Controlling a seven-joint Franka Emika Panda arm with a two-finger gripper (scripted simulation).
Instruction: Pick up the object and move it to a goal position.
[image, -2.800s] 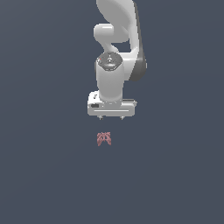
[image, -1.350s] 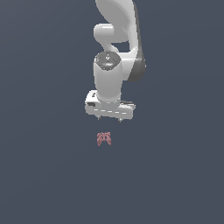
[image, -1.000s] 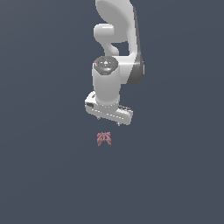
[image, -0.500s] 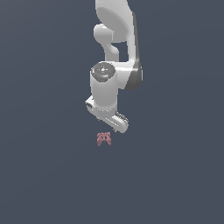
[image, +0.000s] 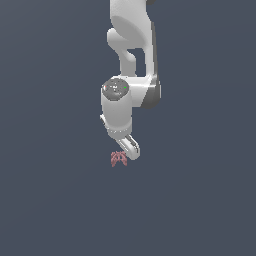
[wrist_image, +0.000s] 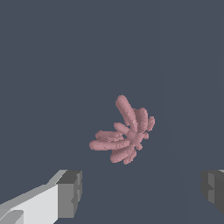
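Note:
The object (image: 118, 158) is a tiny pinkish-red item with a spiky outline, lying on the dark grey floor. In the wrist view the object (wrist_image: 124, 132) shows as a cluster of pink lobes fanning out. My white gripper (image: 128, 151) hangs just above it, turned so that its body runs slantwise, and it partly overlaps the object's edge on the exterior view's right. In the wrist view the gripper (wrist_image: 142, 192) is open: the two grey fingertips (wrist_image: 70, 193) stand far apart, and the object lies beyond the gap between them, untouched.
The plain dark grey floor (image: 200, 200) fills both views. The white arm (image: 132, 45) rises above the gripper.
The gripper has come down towards the object and turned about its vertical axis, from broadside to slantwise. The object has not moved.

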